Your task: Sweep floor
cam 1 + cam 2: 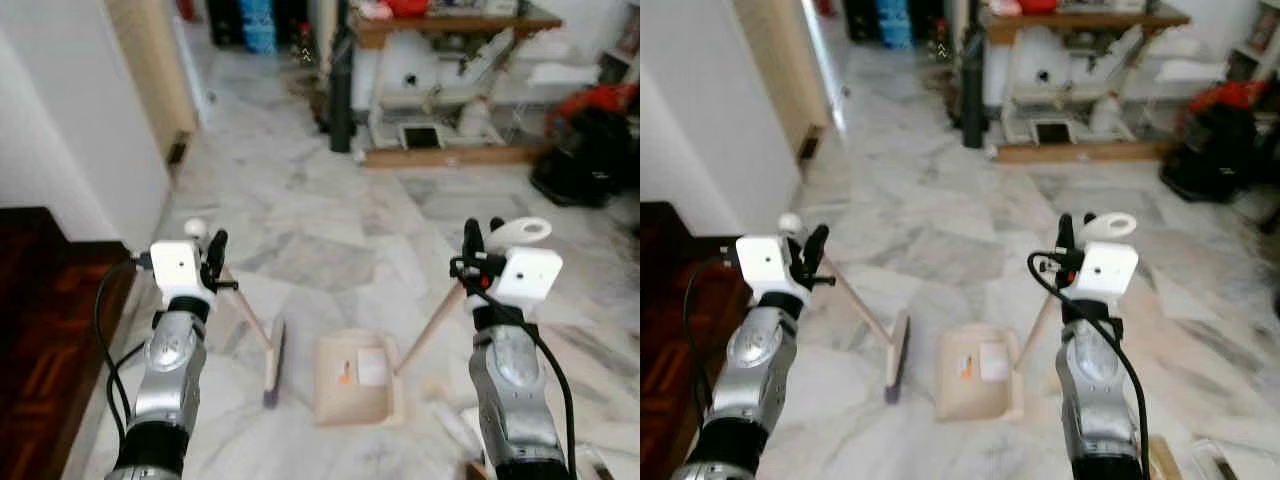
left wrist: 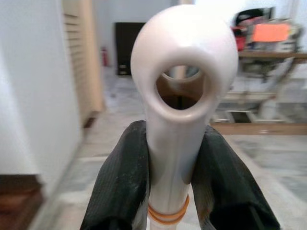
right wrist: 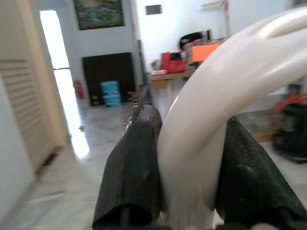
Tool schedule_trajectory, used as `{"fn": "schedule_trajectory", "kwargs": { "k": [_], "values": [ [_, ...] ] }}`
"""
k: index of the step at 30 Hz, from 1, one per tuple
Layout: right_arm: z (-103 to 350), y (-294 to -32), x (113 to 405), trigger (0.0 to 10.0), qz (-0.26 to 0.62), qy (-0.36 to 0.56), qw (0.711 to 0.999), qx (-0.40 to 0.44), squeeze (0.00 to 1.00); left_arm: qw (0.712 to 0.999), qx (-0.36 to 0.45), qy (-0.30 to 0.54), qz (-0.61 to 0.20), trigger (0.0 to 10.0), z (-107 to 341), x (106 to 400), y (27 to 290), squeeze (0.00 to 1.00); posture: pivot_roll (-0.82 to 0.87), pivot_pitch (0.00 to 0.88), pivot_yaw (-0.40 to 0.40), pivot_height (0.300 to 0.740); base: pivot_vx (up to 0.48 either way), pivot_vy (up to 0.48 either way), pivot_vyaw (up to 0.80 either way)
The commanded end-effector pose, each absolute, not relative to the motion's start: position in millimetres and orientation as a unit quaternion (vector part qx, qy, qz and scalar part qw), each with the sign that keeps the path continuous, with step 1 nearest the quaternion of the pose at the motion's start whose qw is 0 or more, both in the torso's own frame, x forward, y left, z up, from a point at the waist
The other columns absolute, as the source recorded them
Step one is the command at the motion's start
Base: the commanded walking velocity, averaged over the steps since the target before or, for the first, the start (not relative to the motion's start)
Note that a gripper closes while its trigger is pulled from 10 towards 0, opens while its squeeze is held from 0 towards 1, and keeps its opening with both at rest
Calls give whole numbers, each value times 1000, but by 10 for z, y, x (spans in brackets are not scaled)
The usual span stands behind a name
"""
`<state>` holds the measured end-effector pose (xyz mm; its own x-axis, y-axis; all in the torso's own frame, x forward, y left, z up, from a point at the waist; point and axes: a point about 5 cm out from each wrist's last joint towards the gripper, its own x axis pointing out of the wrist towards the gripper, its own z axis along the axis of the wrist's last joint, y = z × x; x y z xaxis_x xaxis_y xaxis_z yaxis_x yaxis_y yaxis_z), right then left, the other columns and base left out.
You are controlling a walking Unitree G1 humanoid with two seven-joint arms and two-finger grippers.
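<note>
The left gripper (image 2: 172, 191) has its two black fingers (image 2: 120, 187) closed on the broom (image 1: 272, 365) handle, just below its white looped end. The right gripper (image 3: 189, 182) is clamped on the dustpan (image 1: 355, 380) handle. The broom head touches the marble floor (image 1: 330, 220) just beside the dustpan, between both arms.

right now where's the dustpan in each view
Left eye view: dustpan on the marble floor, low centre, between the arms.
Right eye view: same dustpan, slightly further left.
Left wrist view: not in it.
Right wrist view: its white handle loop between the fingers.
Shared landmark: the wooden workbench.
</note>
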<state>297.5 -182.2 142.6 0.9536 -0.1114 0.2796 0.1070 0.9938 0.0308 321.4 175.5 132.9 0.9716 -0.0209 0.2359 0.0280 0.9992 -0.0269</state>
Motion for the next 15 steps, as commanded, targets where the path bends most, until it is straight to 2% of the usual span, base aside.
{"fn": "schedule_trajectory", "kwargs": {
  "k": [1, 15],
  "values": [
    [1544, -1839, 2983, 10000, -57, -172, 983, 14, 0, 988, -14, -152, -18, 9804, 1488, 3235, 1723, 0, -67, 23, 12, 740, 0, 0, 800],
    [1553, -1804, 2985, 10000, -44, -172, 984, 11, 0, 989, -12, -146, -20, 10000, 1460, 3209, 1724, 0, -68, 25, 9, 740, 0, 0, 800]
  ]
}}
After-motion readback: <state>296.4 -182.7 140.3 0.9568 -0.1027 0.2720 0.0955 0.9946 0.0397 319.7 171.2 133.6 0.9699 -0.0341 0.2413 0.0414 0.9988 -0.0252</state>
